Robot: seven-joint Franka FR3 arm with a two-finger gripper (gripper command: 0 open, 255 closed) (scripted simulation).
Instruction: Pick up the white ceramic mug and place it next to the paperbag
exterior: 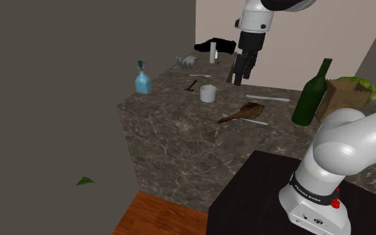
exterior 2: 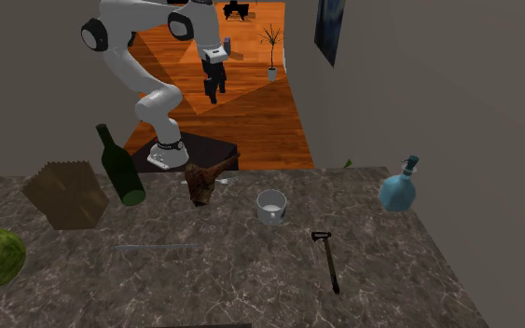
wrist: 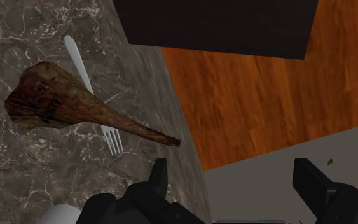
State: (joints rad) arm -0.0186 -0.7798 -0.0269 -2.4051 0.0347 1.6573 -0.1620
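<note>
End effector hovered open, empty, above table; approach stage likely. Mug upright, ungrasped, well apart from bag, bottle between.

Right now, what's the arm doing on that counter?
Nothing is held. The white arm's pincer hangs open and empty in the air above the marble counter. The white mug stands upright on the counter, untouched, with a brown club-shaped object lying across a fork close by. The paper bag stands farther along the counter, beside a green bottle. The pick has not started.
</note>
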